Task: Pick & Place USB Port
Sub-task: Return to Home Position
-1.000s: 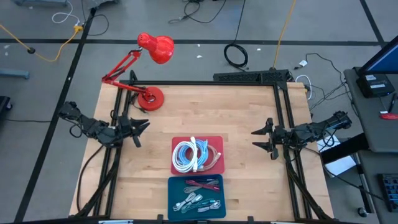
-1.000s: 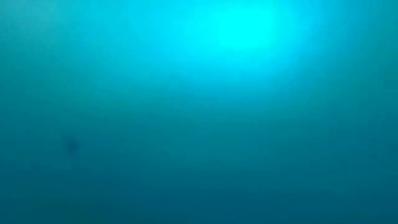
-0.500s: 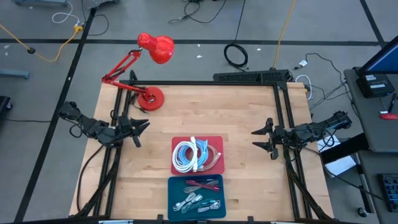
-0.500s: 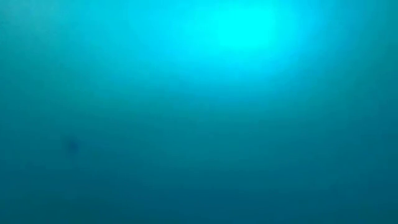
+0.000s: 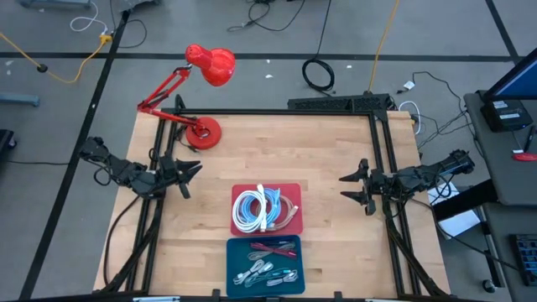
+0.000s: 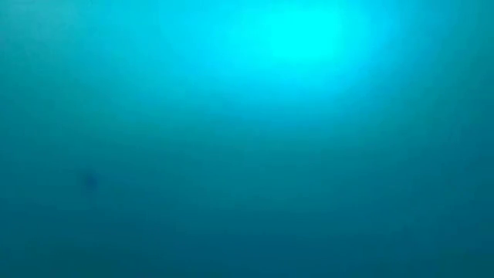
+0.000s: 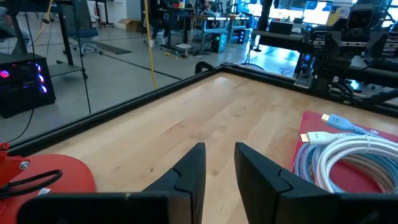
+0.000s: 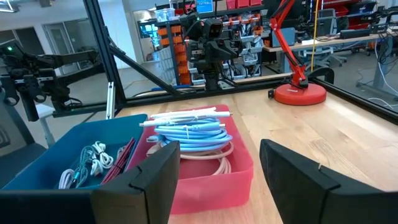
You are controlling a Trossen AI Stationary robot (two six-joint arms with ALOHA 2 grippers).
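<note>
A wide wooden worktop [image 5: 277, 143] with a black frame around it is seen from above. The left arm [image 5: 126, 172] is reached in over the left edge, and the right arm [image 5: 419, 178] is reached in over the right edge. Both are pointed toward the middle. The left gripper [image 5: 188, 179] is held just inside the left edge, well apart from the bins. Its jaws are parted a little and nothing is held between them. The right gripper [image 5: 346, 188] is held just inside the right edge, also apart from the bins. Its jaws are spread wide and nothing is gripped. A red lamp [image 5: 201, 132] is stood with its round foot near the back left corner, and its head is hung out past the back edge. A red bin [image 5: 294, 188] is set in the middle of the worktop, between the two grippers. A blue bin [image 5: 231, 268] is set just beside it, at the middle of the front edge. A white cable [image 5: 247, 210] and a light blue cable [image 5: 271, 201] are coiled up inside the red bin and fill most of it. Small cables [image 5: 264, 270] are laid loose in the blue bin, some pale and some red.
</note>
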